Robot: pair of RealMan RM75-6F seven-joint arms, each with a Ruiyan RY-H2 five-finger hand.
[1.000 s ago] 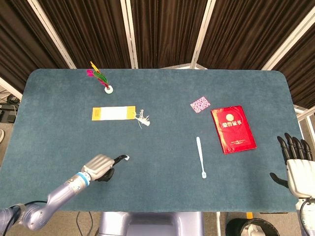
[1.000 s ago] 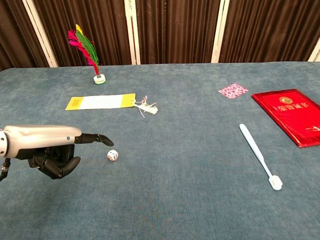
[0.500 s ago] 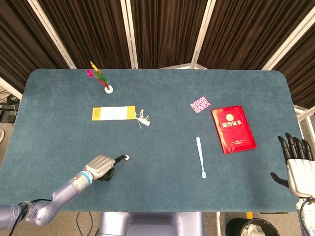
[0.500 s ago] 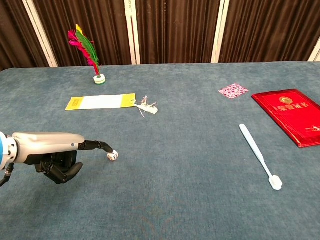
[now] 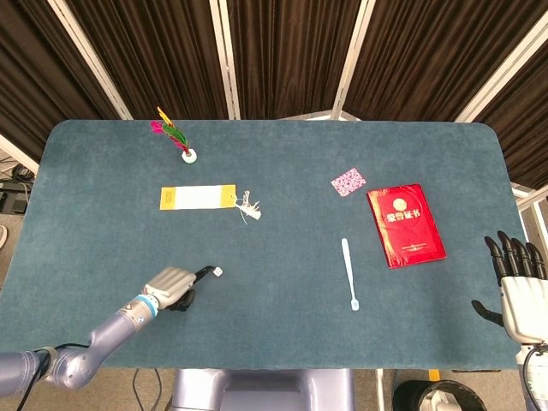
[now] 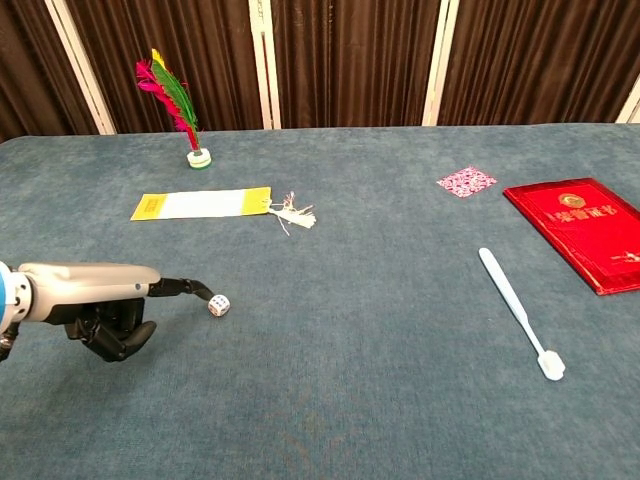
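A small white die lies on the blue-green table near its front left. My left hand lies low beside it, one finger stretched out with its tip touching the die and the other fingers curled under. It holds nothing. My right hand hovers off the table's right front edge with fingers spread and empty; only the head view shows it.
A white toothbrush lies right of centre. A red booklet lies further right, and a pink patterned square lies behind the toothbrush. A yellow bookmark with a tassel and a feather shuttlecock are at the back left.
The left hand's outstretched finger came down onto the die, then the hand drew back a little to the left and the die shifted slightly with it. The right hand stayed put.
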